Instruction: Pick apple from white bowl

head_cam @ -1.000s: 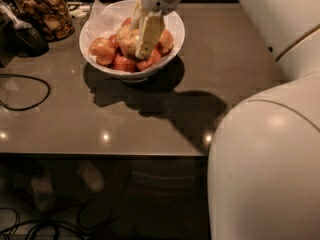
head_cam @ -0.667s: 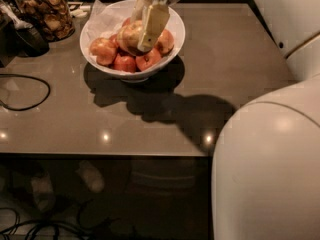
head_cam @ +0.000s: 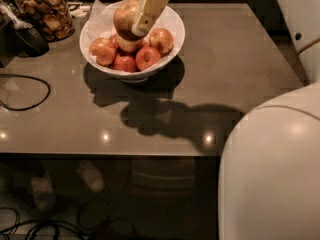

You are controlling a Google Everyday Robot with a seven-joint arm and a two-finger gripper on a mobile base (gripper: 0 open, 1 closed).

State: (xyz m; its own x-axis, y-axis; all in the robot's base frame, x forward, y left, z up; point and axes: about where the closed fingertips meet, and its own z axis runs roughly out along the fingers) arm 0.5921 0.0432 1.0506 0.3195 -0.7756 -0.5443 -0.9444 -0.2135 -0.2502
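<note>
**Status of task.** The gripper [head_cam: 135, 14] stands over the white bowl [head_cam: 176, 34] at the far left of the grey table [head_cam: 240, 74], reaching down from the top edge of the view. Its fingers are pinching the apple [head_cam: 123, 17]. One pale finger [head_cam: 148, 4] lies flat across the apple's right flank. The opposite finger is mostly hidden behind the fruit.

**Position of the apple.** It is the pale, tan-skinned one, and it sits higher than the red apples [head_cam: 142, 54] heaped below. It is within the outline of the bowl's rim, toward the back. It appears to be clear of the heap, though from this angle I cannot rule out light contact with the apple directly beneath.

**Done.** In my judgement the grasp is made and the lift is under way.

**Left.** The apple has yet to be carried up and out past the rim. Until then the pick is not complete.

**Orientation.** The apple is close to round, so it has no marked long axis. A darker patch at its lower edge may be the blossom end, which would put the core line roughly upright, leaning slightly left. The finger slopes from upper right to lower left across it.

**Surroundings.** A glass jar [head_cam: 46, 13] of brown snacks stands left of the bowl. A black cable [head_cam: 35, 96] loops across the near-left tabletop. Both are well apart from the lift path.
</note>
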